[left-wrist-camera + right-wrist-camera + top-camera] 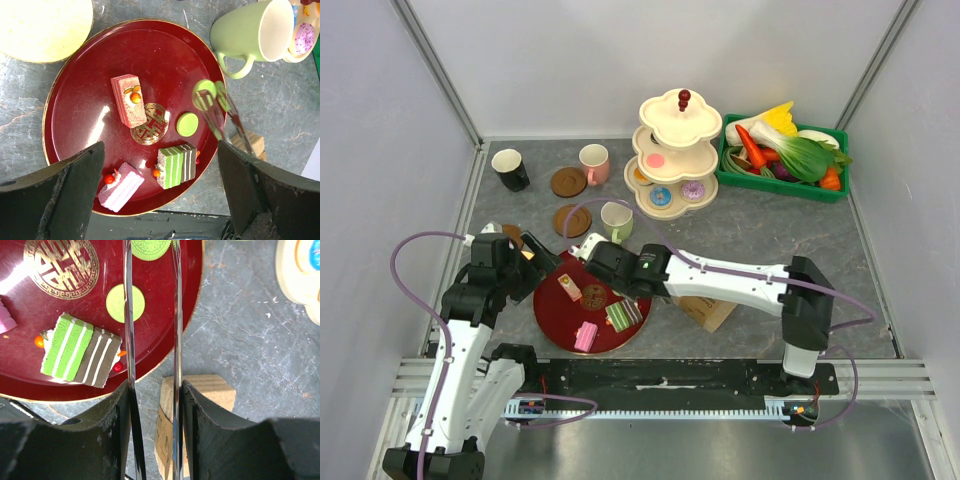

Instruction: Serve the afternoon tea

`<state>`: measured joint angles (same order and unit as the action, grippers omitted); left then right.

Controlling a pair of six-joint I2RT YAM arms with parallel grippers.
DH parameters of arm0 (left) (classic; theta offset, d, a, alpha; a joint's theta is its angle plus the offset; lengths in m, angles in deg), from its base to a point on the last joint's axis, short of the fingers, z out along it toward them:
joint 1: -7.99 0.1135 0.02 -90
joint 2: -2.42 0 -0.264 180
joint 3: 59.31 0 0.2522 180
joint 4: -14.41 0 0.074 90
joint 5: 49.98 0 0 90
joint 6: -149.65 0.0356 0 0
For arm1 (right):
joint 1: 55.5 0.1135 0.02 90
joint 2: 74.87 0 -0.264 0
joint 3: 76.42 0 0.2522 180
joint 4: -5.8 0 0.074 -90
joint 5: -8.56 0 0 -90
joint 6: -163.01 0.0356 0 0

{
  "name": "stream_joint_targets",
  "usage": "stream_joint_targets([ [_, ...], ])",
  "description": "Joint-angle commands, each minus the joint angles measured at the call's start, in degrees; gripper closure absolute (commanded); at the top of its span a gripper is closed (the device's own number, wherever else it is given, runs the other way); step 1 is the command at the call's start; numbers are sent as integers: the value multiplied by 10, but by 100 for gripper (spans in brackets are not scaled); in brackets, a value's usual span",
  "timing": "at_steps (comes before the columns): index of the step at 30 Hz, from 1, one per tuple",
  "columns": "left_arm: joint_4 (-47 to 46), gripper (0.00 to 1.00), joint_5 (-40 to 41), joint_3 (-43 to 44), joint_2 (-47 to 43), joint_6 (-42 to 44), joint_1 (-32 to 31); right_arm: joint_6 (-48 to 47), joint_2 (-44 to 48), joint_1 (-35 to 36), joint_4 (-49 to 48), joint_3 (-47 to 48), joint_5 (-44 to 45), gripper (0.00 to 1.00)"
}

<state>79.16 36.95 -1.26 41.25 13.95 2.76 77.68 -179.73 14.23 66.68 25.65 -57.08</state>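
A round red tray (552, 318) carries a pink-red cake slice (128, 100), a green-and-brown striped slice (176, 165), a pink slice (120, 185) and a green macaron (187, 124). My right gripper (155, 387) is shut on metal tongs (129, 315). The tongs' tips sit either side of a second green macaron (150, 247) over the tray's right edge. My left gripper (161, 165) hangs open above the back-left edge of the tray, holding nothing. A pale-green mug (616, 220) stands just behind the tray.
A tan block (200, 390) lies under my right gripper, right of the tray. Farther back are a pink mug (595, 163), a black mug (510, 169), two brown coasters (568, 181), a tiered stand (675, 150) holding donuts, and a green crate (782, 180) of vegetables.
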Motion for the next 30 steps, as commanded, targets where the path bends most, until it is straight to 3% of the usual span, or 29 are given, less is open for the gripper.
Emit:
stream_joint_targets([
  [1,5,1,6,21,-7,20,0,15,68,1,-17,20,31,52],
  [7,4,1,6,22,-6,20,0,18,115,-19,-14,35,93,53],
  [13,4,1,9,25,-5,21,0,8,131,-121,-16,51,99,54],
  [19,2,1,15,29,-8,24,0,-12,106,-201,-29,79,100,54],
  [30,-8,1,18,31,2,34,0,-63,32,-277,-63,133,64,55],
])
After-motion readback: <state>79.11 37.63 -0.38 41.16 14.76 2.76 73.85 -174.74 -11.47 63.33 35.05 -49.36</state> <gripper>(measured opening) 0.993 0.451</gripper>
